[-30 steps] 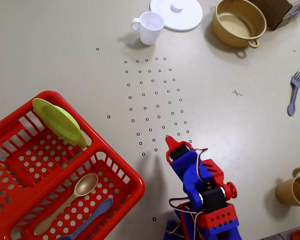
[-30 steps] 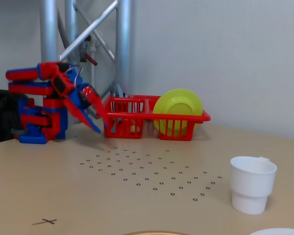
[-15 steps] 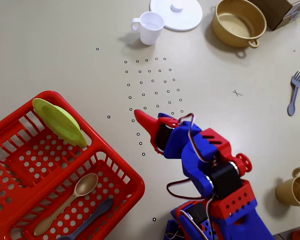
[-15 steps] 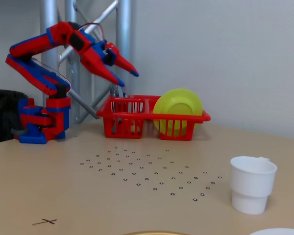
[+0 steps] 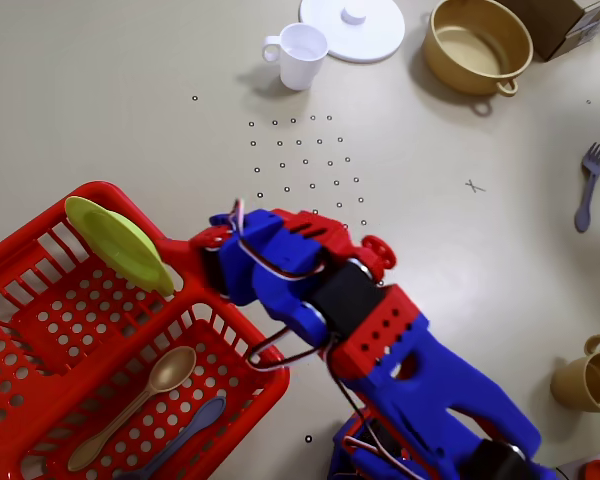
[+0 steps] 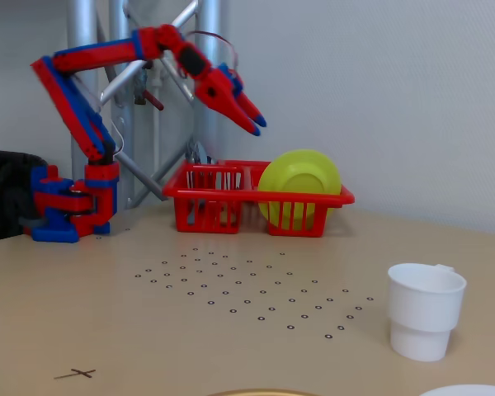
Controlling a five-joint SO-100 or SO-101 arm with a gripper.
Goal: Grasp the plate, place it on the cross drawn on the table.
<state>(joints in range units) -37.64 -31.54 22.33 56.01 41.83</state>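
One lime-green plate [image 5: 118, 245] stands on edge in the far corner of the red dish basket [image 5: 40, 340], leaning between the rack's ribs, and in the fixed view it shows face-on [image 6: 299, 185] behind the basket's front wall. That upright pose is the main source of trouble: only the thin rim is offered for a pinch, and a grip that lands off-centre could tip the plate flat into the basket or let it swing and slip once lifted. The gripper [image 6: 256, 124] hangs above the basket, well apart from the plate, pointing down toward it; its two tips are part open, so the gap is probably already wide enough to straddle the thin rim, but if they come down out of line they could push the plate over. The basket wall beside the plate is another hazard, since a finger descending too near could catch the red rim and drag the light basket. A spoon [image 5: 130, 407] and a blue utensil [image 5: 180, 440] lie in the near compartment, away from the approach. The cross [image 5: 474, 186] sits far across the table [image 5: 120, 110], near a fork [image 5: 587, 185] and a tan pot [image 5: 477, 43], so a long carry follows, and a weak edge grip could drop the plate on the way or set it down off the mark.
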